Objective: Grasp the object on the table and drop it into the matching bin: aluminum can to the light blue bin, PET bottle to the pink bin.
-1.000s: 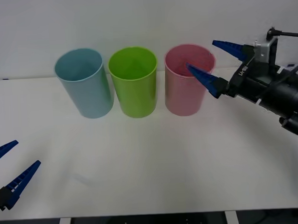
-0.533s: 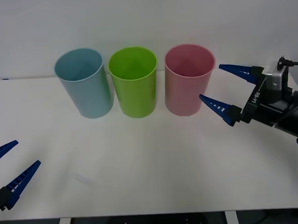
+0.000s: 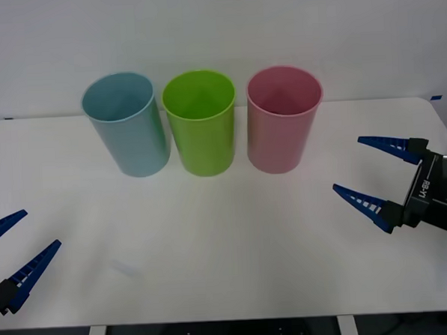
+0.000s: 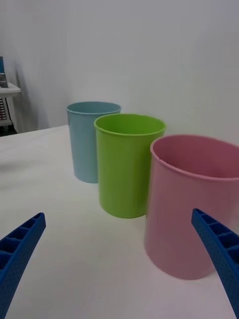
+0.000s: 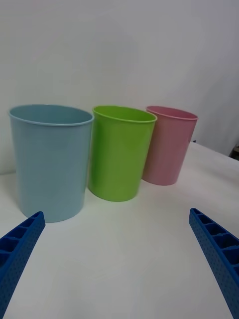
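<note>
Three bins stand far on the desk (image 3: 212, 243): light blue bin (image 3: 128, 127), green bin (image 3: 201, 125), pink bin (image 3: 282, 121). No bottle lies visible. Right claw (image 3: 375, 176) and left claw (image 3: 14, 250) are spread, empty. A PET bottle likely handles light, slippery; grip mid-body.

3 bins on the counter (image 3: 212, 235): 1 light blue bin (image 3: 125, 124), 1 green bin (image 3: 200, 122), 1 pink bin (image 3: 283, 119). 2 grippers: left gripper (image 3: 10, 252), right gripper (image 3: 370, 171).

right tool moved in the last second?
Yes. The right tool, open, has pulled back from over the pink bin rim, toward the robot and its right, now lower but still well above the table clear of the bin.
</note>
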Robot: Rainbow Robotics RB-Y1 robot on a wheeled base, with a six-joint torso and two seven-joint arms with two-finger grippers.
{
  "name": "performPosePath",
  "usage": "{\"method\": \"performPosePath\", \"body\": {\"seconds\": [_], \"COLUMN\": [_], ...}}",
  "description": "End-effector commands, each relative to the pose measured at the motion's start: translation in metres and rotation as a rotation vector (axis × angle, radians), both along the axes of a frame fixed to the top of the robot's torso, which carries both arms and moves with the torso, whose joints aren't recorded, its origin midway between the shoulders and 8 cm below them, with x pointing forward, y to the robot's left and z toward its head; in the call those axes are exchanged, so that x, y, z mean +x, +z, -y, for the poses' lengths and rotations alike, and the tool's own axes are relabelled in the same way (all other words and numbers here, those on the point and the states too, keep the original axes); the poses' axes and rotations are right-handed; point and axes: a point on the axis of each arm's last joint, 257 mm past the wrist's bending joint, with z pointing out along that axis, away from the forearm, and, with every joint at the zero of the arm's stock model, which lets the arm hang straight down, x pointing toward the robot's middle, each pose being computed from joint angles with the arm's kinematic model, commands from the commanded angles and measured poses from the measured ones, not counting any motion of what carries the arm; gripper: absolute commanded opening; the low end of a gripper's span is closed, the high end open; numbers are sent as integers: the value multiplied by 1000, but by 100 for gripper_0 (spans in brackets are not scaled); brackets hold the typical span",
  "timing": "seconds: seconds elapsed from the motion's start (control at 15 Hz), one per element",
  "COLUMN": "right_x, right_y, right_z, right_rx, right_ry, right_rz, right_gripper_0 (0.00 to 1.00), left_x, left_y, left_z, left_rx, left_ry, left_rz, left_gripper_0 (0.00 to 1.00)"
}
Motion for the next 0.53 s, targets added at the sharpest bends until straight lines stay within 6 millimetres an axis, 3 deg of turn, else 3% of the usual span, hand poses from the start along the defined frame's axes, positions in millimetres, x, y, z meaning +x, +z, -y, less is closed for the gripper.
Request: {"method": "performPosePath", "body": {"seconds": [0.07, 0.53], "right_x": [-10, -35], "right_y": [-13, -44], "right_z": [7, 18], "right_rx": [-11, -18], "right_ry": [-5, -13], "right_rz": [-25, -103], "right_gripper_0": [100, 100], "left_x": [0, 0], "left_y": [0, 0], "left_z": [0, 0], "left_rx": [0, 0], "left_ry": [0, 0], "left_rz": [0, 0], "left_gripper_0": [100, 100]}}
